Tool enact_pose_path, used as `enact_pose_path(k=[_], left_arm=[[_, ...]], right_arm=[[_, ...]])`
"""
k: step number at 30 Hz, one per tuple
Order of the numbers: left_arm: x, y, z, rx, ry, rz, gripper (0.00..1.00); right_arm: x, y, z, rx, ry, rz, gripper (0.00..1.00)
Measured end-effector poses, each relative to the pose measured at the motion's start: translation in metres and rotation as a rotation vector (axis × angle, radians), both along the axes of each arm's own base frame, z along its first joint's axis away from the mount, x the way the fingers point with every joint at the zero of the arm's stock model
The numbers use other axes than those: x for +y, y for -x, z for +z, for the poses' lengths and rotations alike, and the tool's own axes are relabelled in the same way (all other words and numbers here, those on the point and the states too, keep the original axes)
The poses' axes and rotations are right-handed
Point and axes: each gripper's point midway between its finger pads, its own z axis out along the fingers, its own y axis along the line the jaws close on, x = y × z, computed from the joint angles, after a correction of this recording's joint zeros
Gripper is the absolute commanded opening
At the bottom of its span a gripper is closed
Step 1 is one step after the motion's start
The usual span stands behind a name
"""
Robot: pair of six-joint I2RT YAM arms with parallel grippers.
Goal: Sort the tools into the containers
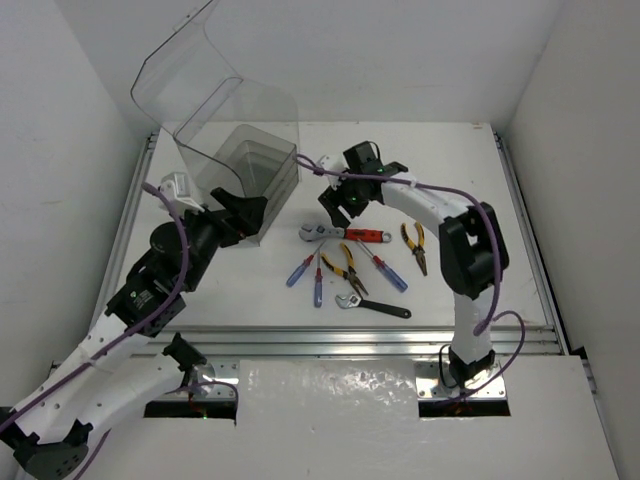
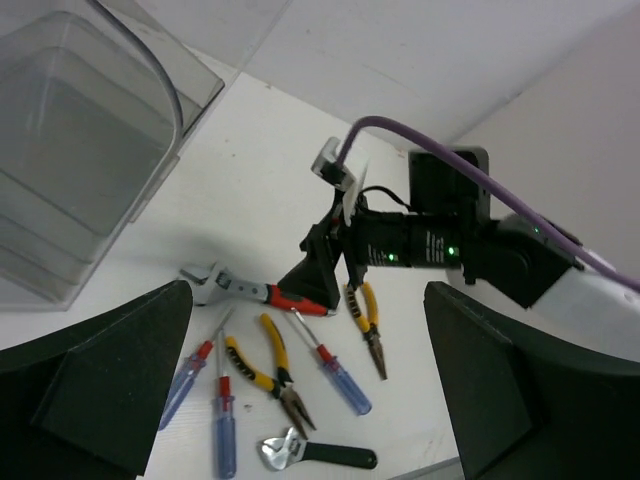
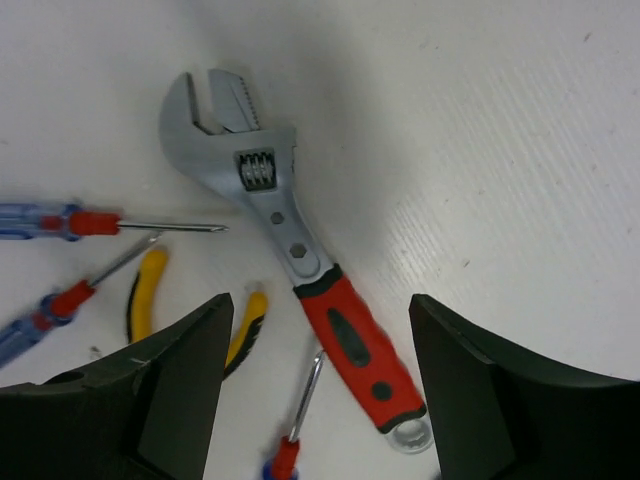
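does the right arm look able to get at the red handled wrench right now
Probably yes: the right gripper hangs open right above the red-handled wrench, handle between its fingers, nothing lying over it. The yellow-handled pliers lie close on one side.

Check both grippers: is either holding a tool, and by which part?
Nothing is held. The right gripper has its jaws open over the red-handled wrench, near its handle; the left gripper is open, empty.
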Motion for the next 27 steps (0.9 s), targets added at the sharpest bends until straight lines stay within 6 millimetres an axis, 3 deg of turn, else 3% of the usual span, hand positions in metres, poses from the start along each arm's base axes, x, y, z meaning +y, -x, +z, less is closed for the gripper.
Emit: enact_pose_path(k=[3,11,13,16,17,18,23,27], left_arm=[[0.005,0.006,-0.007,0.018,-0.056,-0.007,1.00],[0.016,0.018,-0.026,0.063,-0.168,-0.020,1.00],[0.018,0.019,-0.025,0.058,-0.172,-0.019,1.00],[0.019,0.020,-0.025,0.057,-0.179,-0.018,1.00],[0.019,0.020,-0.027,0.059,-0.184,-0.019,1.00],[0.019,0.020,-0.029,0.062,-0.187,-0.019,1.00],[0.022,0.023,-0.033,0.068,-0.198,-0.020,1.00],[0.023,0.025,-0.033,0.065,-0.199,-0.019,1.00]], right_arm=[[0.000,-0.007,-0.023,0.016,0.085,0.065,0.70],[-0.006,0.011,-0.081,0.154,0.191,0.198,0.69],[-0.001,0.006,-0.082,0.151,0.192,0.217,0.67],[0.007,-0.001,-0.085,0.140,0.189,0.236,0.57],[0.009,-0.005,-0.085,0.132,0.189,0.241,0.51],[0.010,-0.008,-0.085,0.124,0.190,0.245,0.37],[0.010,-0.017,-0.087,0.100,0.209,0.240,0.24],[0.007,-0.020,-0.086,0.064,0.234,0.216,0.23]])
